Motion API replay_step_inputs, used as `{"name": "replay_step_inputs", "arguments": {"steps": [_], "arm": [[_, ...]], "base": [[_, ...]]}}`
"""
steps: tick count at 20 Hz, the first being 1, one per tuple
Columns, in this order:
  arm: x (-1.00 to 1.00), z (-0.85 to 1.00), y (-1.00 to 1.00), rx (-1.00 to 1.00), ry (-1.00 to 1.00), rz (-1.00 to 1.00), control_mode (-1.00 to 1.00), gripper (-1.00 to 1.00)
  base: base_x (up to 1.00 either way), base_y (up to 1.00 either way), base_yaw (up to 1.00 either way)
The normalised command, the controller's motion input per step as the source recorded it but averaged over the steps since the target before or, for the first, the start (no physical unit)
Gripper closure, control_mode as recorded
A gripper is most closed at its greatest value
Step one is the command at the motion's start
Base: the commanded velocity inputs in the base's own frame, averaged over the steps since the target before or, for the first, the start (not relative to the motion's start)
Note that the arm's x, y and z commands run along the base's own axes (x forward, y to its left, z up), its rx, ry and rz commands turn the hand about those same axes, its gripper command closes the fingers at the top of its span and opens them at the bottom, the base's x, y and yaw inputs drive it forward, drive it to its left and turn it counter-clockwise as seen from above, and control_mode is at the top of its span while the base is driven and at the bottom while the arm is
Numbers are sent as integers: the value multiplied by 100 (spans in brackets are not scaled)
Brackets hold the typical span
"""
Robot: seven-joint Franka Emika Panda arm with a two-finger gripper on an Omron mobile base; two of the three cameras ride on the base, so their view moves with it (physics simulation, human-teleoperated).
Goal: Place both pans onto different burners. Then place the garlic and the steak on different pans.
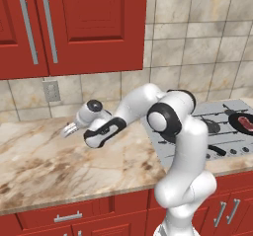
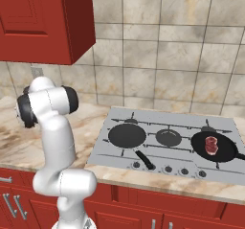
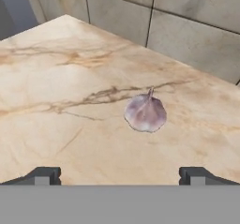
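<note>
i see both pans on burners (image 2: 168, 137): steak (image 2: 211, 143) sits in the right pan (image 2: 215, 146), left pan (image 2: 127, 135) empty. garlic (image 3: 146, 113) lies mid-frame on the counter (image 3: 70, 101); gripper (image 3: 120, 175) spread wide, holding nothing.

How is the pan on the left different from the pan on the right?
The left pan is empty, while the right pan holds the steak. The left pan's handle points toward the knobs at the front of the cooktop, while the right pan's handle runs off to the right. The left pan sits nearer the arm. Both are round, black, and rest on burners.
</note>
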Motion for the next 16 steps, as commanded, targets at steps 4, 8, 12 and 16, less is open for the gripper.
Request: {"name": "replay_step_inputs", "arguments": {"steps": [4,8,12,16], "arm": [[25,-8,2,0,0,-3,-100,-100],[24,-5,0,0,0,-5,-100,-100],[19,0,0,0,0,-4,-100,-100],[24,0,0,0,0,-5,-100,-100]], "base": [[0,0,0],[0,0,0],[0,0,0],[0,0,0]]}}
